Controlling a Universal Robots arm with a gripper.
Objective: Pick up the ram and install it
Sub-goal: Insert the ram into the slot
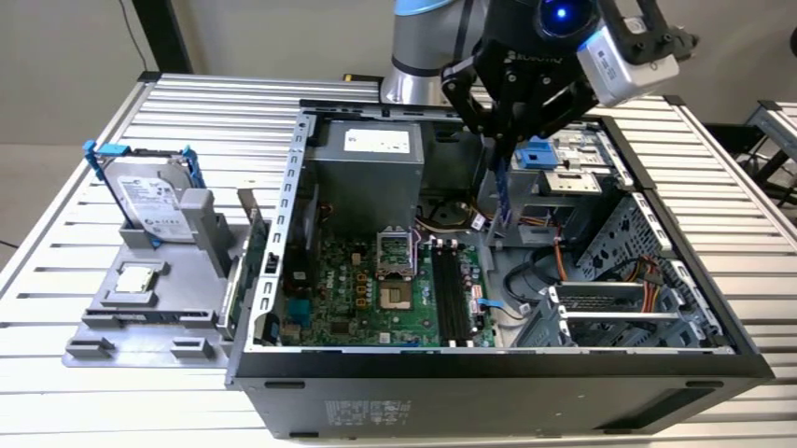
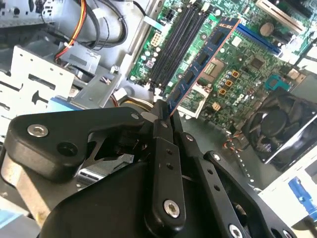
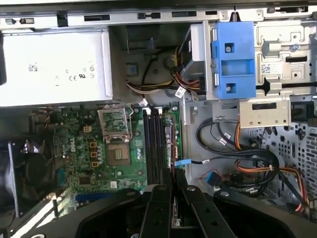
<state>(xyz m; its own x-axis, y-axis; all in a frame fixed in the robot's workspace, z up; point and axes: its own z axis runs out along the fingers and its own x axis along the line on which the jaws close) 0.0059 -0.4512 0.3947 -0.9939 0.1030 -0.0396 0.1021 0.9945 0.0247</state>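
Ram (image 1: 502, 187) hangs clamped in the claw (image 1: 498, 133) of the single arm (image 1: 424, 47) inside an open computer case (image 1: 498, 378), above the motherboard's black slots (image 1: 454, 301). The second wrist view shows the claw's two fingers (image 2: 166, 148) pressed together on one short end of the stick. The rest of the ram (image 2: 203, 59) reaches away from them toward the slots.

Its long axis runs straight out from the claw and downward, close to upright in the exterior view, while the slots lie flat on the motherboard (image 1: 361, 289). By that picture the stick stands on end over the slots rather than lying along them. Its free lower tip is apart from the slots, near their end toward the power supply (image 1: 368, 154). In the first wrist view the slots (image 3: 154, 144) lie just beyond the closed fingertips.

The count is one arm, one claw and one ram, which is in hand and not yet seated. The slots form one bank of several; their exact number is hard to tell, and all look unfilled.

Well apart from the slots, outside the case toward the exterior view's left, a grey tray (image 1: 125, 341) sits on the slatted surface (image 1: 734, 215). It carries one hard drive (image 1: 149, 201) and one square chip (image 1: 137, 280).
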